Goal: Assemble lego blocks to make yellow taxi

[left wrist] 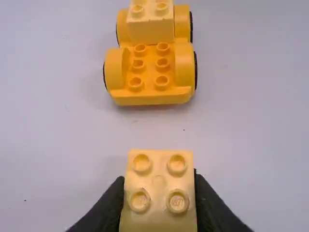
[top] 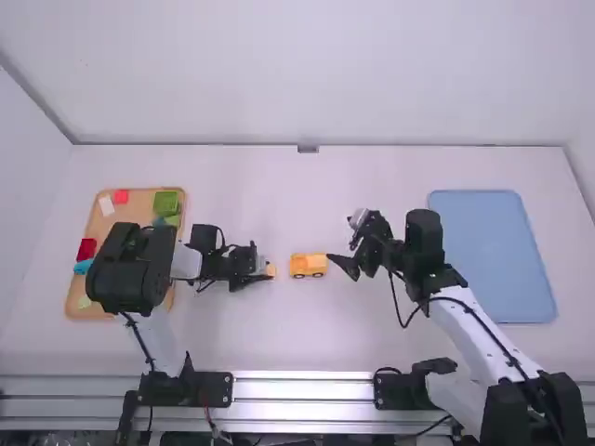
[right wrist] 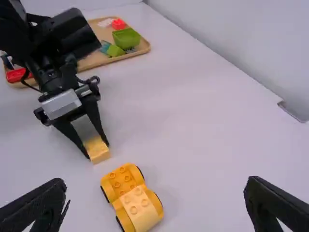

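The left gripper point(top: 266, 273) is low over the table, just left of the yellow car point(top: 308, 266). In the left wrist view my left gripper point(left wrist: 158, 212) is shut on a pale yellow block point(left wrist: 159, 181) with four studs showing, apart from the car base point(left wrist: 152, 99). Another pale yellow block point(left wrist: 150, 30) sits on the car's far end, leaving the near studs bare. The right gripper point(top: 342, 262) is right of the car. Its fingers stand wide apart in the right wrist view, where the right gripper point(right wrist: 154, 200) has the car point(right wrist: 126, 180) between and beyond its fingertips.
On the left, a wooden tray point(top: 78, 302) holds red, green, blue and other blocks, partly beneath the left arm. A blue tray point(top: 493, 255) lies on the right, beyond the right arm.
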`<state>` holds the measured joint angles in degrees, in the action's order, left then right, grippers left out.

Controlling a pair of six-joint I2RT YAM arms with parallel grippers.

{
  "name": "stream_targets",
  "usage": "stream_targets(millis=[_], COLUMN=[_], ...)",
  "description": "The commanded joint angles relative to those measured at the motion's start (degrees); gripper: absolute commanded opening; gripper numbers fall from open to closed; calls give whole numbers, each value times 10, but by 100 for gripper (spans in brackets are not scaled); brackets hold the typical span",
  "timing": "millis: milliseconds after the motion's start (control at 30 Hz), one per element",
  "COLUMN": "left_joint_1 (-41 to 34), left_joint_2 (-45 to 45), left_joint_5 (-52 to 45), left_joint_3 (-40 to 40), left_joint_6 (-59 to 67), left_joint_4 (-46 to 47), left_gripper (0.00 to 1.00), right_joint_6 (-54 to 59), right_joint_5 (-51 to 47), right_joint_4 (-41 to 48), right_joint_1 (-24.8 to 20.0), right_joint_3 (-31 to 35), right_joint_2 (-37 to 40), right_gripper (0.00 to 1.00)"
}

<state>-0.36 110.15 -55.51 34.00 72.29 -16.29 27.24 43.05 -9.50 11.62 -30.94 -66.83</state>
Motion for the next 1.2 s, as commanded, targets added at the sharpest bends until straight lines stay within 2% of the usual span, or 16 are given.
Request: stream_targets(millis=[0, 100, 133, 200, 267, 300, 400, 567, 667, 767, 933, 1167], left_joint_1=[3, 0, 0, 0, -6, -8, -35, -92, -123, -147, -154, -154], left_joint_2=[-12, -42, -64, -85, -127, -132, -159, -158, -157, -157, -147, -103], left_joint_5=[10, 10, 9, 7, -13, -16, -40, 12, 42, 65, 71, 69], left_joint_3=[-6, -6, -7, -6, -7, -7, -6, -6, -6, -6, -6, -6], left_joint_6=[-1, -26, -44, -59, -90, -93, -139, -189, -189, -204, -236, -272], left_joint_4=[4, 10, 14, 19, 25, 25, 13, -4, -12, -20, -27, -77], left_gripper=[15, 12, 8, 7, 7, 6, 8, 11, 11, 11, 14, 15], right_joint_6=[-2, 49, 97, 125, 141, 141, 191, 203, 202, 212, 226, 261], right_joint_5=[-24, -18, -8, -7, -3, -1, 68, 85, 122, 174, 203, 200], right_joint_4=[15, 40, 42, 29, -30, -35, -148, -279, -309, -301, -300, -245], right_joint_1=[-4, 3, 11, 18, 30, 31, 45, 54, 45, 37, 39, 58], right_joint_3=[-1, 0, 5, 14, 31, 32, 40, 31, 6, -37, -92, -135], right_joint_2=[12, 0, -17, -37, -96, -101, -215, -347, -410, -468, -536, -574], right_gripper=[98, 98, 98, 98, 98, 98, 98, 98, 98, 98, 98, 99])
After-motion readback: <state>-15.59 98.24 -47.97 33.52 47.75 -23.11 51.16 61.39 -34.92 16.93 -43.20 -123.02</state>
